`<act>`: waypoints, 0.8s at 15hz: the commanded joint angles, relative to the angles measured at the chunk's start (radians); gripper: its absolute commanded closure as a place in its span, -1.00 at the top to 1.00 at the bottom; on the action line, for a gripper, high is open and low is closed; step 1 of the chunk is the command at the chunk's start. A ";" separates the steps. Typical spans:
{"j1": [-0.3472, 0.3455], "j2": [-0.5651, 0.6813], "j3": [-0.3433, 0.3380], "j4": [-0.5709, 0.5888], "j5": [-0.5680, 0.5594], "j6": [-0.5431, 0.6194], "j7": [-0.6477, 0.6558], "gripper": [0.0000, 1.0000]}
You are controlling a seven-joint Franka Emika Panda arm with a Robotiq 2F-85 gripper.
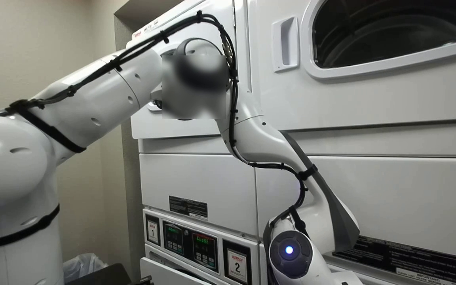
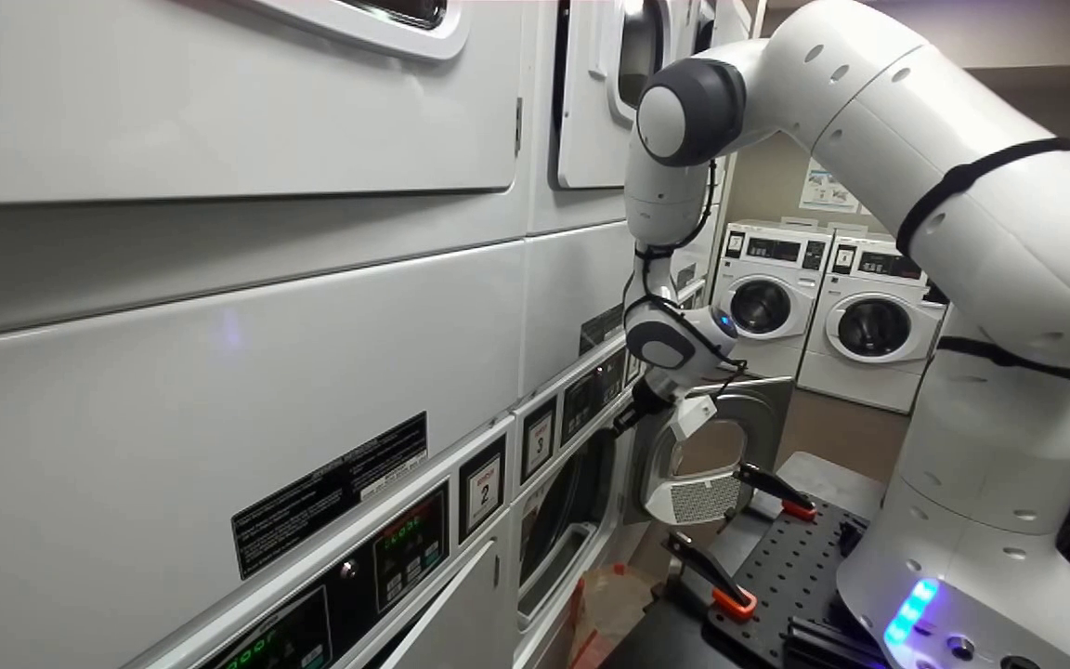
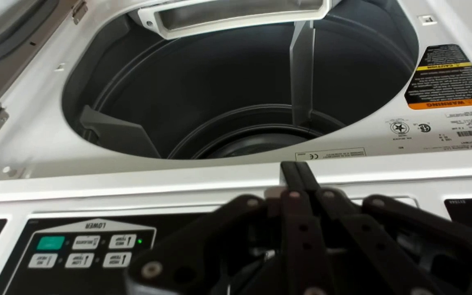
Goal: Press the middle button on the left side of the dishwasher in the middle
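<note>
The dryer in the middle is a white stacked machine (image 1: pixel 370 190) with a dark door window at the top right of an exterior view. My gripper (image 2: pixel 617 429) points at its control strip (image 2: pixel 581 404), near the upper edge of the open lower drum. In the wrist view the gripper (image 3: pixel 296 166) is shut, both fingertips together and nothing between them. That view stands upside down: a button group marked LOWER (image 3: pixel 84 250) shows at its left. My gripper's dark linkage covers the panel's other part, so the left-side middle button is hidden there. Contact with the panel cannot be told.
The lower drum opening (image 3: pixel 236 82) gapes beyond the fingertips. Its swung-out door (image 2: pixel 758 418) stands beside the wrist. A neighbouring lower door (image 2: pixel 461 604) hangs ajar. Clamps (image 2: pixel 730 595) sit on the black perforated plate (image 2: pixel 776 567) by my base.
</note>
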 commanded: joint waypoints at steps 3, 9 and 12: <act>-0.005 0.064 0.012 0.100 -0.020 -0.003 0.054 -1.00; -0.050 0.224 0.057 0.274 0.121 -0.173 -0.014 -1.00; -0.045 0.192 0.047 0.227 0.251 -0.274 -0.083 -1.00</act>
